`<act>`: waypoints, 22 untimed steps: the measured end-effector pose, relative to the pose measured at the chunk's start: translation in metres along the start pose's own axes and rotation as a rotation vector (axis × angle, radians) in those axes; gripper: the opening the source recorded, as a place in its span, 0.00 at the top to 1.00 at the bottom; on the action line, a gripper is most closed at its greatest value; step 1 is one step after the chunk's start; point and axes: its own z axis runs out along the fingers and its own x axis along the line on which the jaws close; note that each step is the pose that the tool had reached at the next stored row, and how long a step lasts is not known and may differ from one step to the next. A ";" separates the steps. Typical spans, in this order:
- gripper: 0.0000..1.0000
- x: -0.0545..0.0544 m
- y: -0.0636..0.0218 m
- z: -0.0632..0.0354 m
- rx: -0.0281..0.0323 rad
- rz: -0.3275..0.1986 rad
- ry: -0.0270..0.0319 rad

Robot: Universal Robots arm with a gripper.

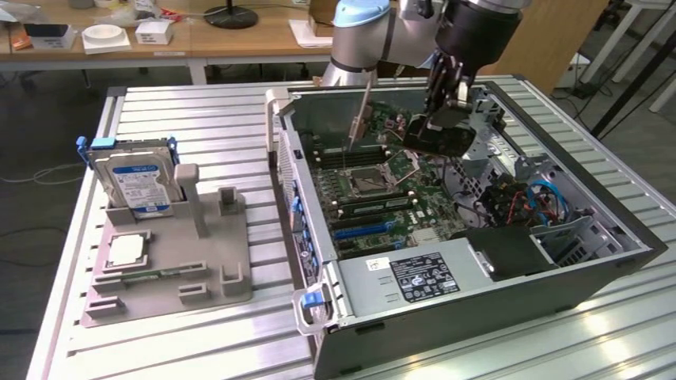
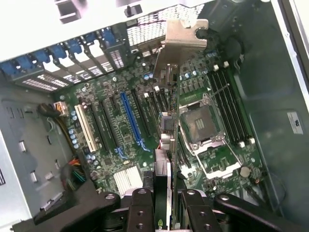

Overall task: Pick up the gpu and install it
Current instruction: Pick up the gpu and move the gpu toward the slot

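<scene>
We have the tool (image 2: 161,205) clamped on the gpu (image 2: 179,36). Card is held edge-on inside the pc case (image 1: 507,317), over the mainboard (image 2: 120,145) below the tool, and looks unseated. Pickup done, install in hand. Seating, we reckon, needs the card edge lined up w/ a slot (image 2: 131,121) and the bracket at the rear wall.

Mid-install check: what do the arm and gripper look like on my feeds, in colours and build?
The arm is silver-grey tubing with a light-blue joint cap and a black wrist section. The gripper is black. Its fingers are flat matte-black bars dotted with round screw holes. No markings are readable on either.
</scene>
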 end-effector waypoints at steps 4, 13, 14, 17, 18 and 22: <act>0.73 0.000 -0.0004 0.0002 -0.0028 -0.046 0.0009; 0.73 0.000 -0.0012 0.0005 -0.0097 -0.155 0.0020; 0.73 0.000 -0.0012 0.0005 -0.0106 -0.167 0.0018; 0.73 0.000 -0.0015 0.0005 -0.0133 -0.205 0.0011; 0.73 -0.001 -0.0015 0.0006 -0.0142 -0.217 0.0009; 0.73 -0.001 -0.0018 0.0006 -0.0176 -0.264 -0.0004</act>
